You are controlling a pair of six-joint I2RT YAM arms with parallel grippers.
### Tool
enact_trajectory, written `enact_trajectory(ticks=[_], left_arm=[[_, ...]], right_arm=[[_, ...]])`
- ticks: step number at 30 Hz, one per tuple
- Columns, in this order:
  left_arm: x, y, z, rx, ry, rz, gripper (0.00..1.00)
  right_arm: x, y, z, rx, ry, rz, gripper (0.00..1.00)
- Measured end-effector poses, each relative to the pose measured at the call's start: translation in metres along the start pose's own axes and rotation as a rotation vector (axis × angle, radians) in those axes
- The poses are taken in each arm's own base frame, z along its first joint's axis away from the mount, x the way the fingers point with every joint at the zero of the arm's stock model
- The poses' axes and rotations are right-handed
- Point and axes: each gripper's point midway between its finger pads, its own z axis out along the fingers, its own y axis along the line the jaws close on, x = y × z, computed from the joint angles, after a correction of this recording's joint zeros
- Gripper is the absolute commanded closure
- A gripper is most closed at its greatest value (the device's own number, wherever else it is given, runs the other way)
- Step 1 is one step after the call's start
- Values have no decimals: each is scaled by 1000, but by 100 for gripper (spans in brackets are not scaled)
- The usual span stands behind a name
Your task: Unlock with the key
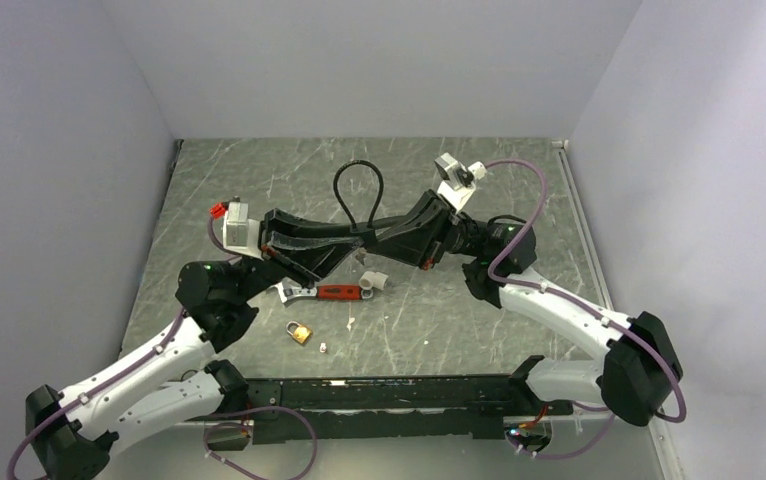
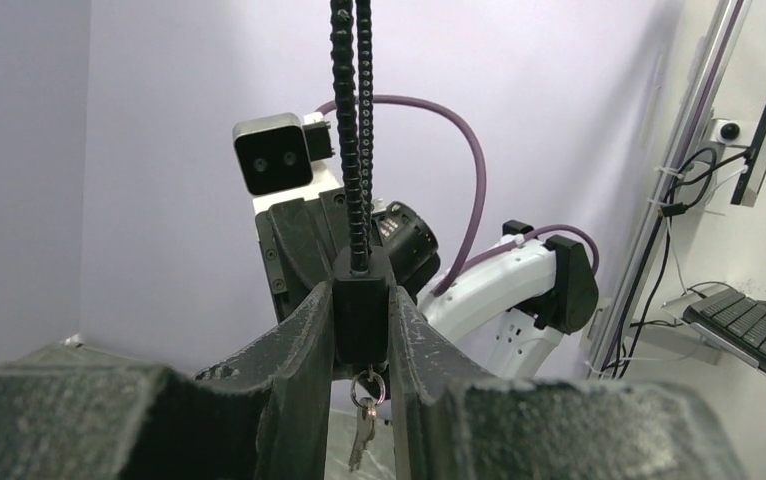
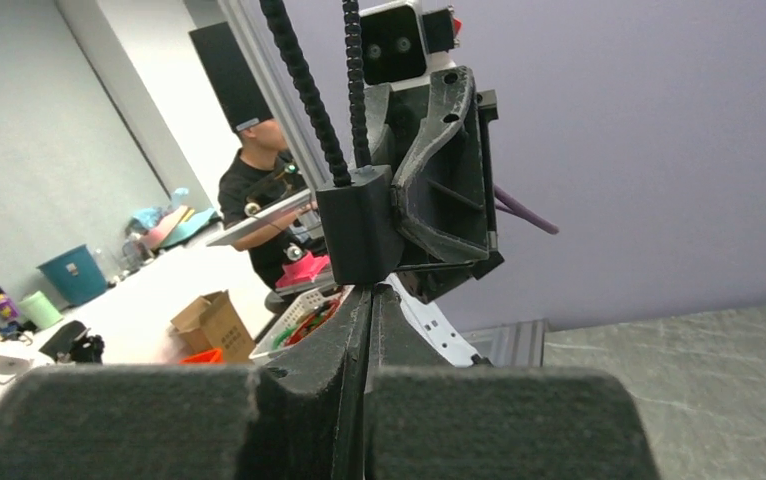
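Where it dangles beneath the black lock, the key points downward.

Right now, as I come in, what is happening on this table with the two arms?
The left gripper clamps the black body of a cable lock above the table, cable loop attached. A small silvery key hangs on a ring under the body. The right gripper is shut with its tips just below the body; whether it pinches anything there cannot be seen. A brass padlock and a red-handled wrench lie untouched on the table.
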Motion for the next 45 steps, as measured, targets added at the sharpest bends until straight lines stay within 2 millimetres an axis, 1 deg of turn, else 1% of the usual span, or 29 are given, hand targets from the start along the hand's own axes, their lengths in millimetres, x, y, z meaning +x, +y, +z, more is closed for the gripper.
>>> enact_trajectory(ticks=[5,10,14,20,22,26,34,38,42,45], left_arm=[[-2,-5,4,43,-25,-7,100],[-10,-16,8,111,-59,-15,100],[-15,-25,11,165,-69,-27,100],[-13,-36,12,239,-53,-56,100],[-13,-42,14,278,-41,-58,100],[-21,-60,21,395,-35,-56,100],[-19,-80,22,563,-16,-104,100],[-23,-85,20,564,-7,-100,100],[-24,-84,15,508,23,-76,100],[-27,-81,14,446,32,-52,100]], right_arm=[[-2,5,2,-61,-11,24,100],[-8,15,11,-155,39,69,100],[-11,24,14,-195,76,115,100],[-8,35,13,-225,132,148,100],[-9,43,15,-246,155,151,100],[-13,62,21,-301,188,143,100],[-6,85,22,-360,234,135,100],[-6,90,22,-371,233,84,100],[-6,93,20,-332,211,30,100],[-11,93,22,-280,183,-14,100]])
